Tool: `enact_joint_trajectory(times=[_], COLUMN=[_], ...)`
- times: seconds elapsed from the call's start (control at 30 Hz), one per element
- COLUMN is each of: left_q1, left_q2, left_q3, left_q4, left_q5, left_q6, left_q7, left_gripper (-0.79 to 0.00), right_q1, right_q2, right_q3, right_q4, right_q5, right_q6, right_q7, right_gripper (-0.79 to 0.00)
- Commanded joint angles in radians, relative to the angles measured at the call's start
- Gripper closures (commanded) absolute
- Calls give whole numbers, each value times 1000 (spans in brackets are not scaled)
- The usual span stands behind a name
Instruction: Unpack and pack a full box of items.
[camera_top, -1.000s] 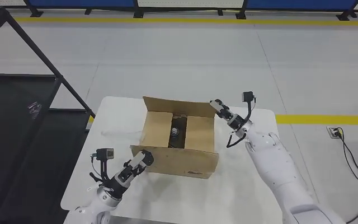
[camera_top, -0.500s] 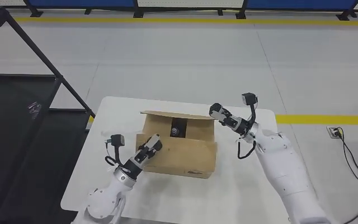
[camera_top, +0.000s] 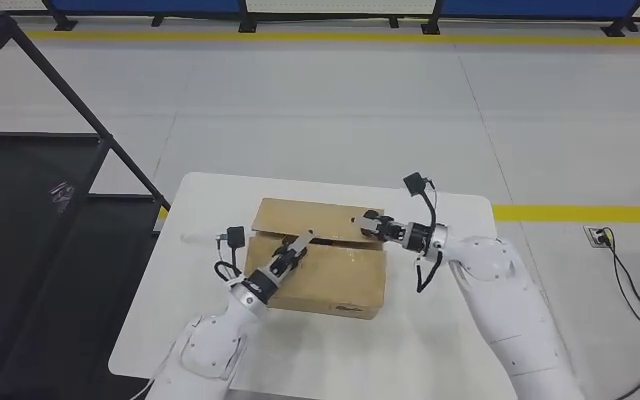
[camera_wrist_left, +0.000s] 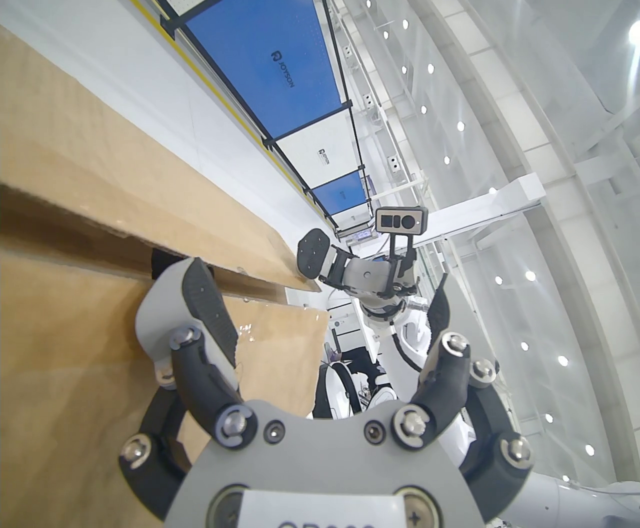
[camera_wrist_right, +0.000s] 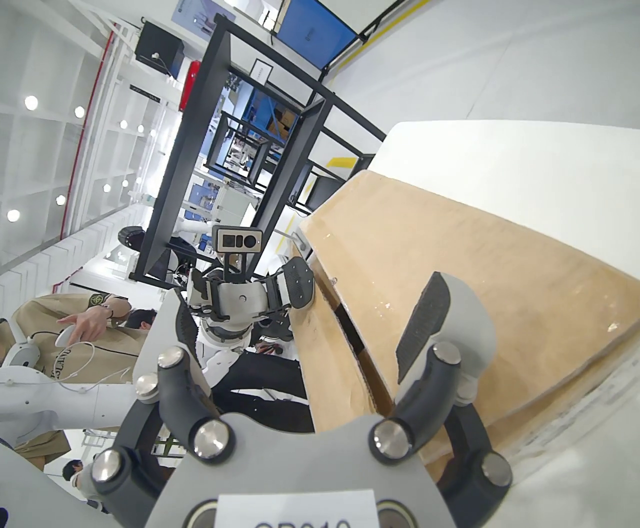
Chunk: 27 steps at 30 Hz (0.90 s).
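Box: a brown cardboard box (camera_top: 335, 282) sits just below the middle of the top view, on the white table (camera_top: 440, 330).
Box flaps: the far flap (camera_top: 300, 215) and the near flap (camera_top: 345, 262) are folded down over the opening. A narrow dark gap (camera_top: 322, 238) is left between them.
Box to left gripper: in the top view the left gripper (camera_top: 298, 248) lies on the near flap's left part, at the gap. In the left wrist view the cardboard (camera_wrist_left: 75, 350) takes up the left half of the frame, with the gripper (camera_wrist_left: 325, 310) at its right edge.
Left gripper: its fingers are spread wide and it holds nothing. One ribbed pad (camera_wrist_left: 207, 300) lies against the near flap just below the gap, and the other finger hangs in free air.
Box to right gripper: in the top view the right gripper (camera_top: 368, 222) is at the box's upper right corner, where the far flap ends. In the right wrist view the box top (camera_wrist_right: 450, 240) crosses the right half of the frame, beside the gripper (camera_wrist_right: 305, 325).
Right gripper: its fingers are spread wide with nothing between them. One pad (camera_wrist_right: 430, 320) lies close over the flap beside the gap, and whether it touches cannot be told.
Grippers: they face each other along the gap, well apart.
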Motion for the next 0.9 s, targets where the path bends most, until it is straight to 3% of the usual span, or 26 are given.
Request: enact_joint_trajectory(times=[0.0, 0.47, 0.87], left_q1=[-13, -67, -12], left_q2=[-2, -17, -9], left_q3=[13, 64, -9], left_q4=[14, 72, -16], left_q5=[14, 90, 131], left_q6=[8, 37, 6], left_q7=[6, 56, 140], left_gripper=[-785, -785, -785], right_q1=[-8, -46, -91], right_q2=[1, 10, 21], right_q3=[-7, -37, -32], right_q4=[-18, -64, -62], right_q5=[-5, 10, 30], right_q6=[29, 69, 53], right_q7=[-4, 10, -9], right_gripper=[-785, -785, -785])
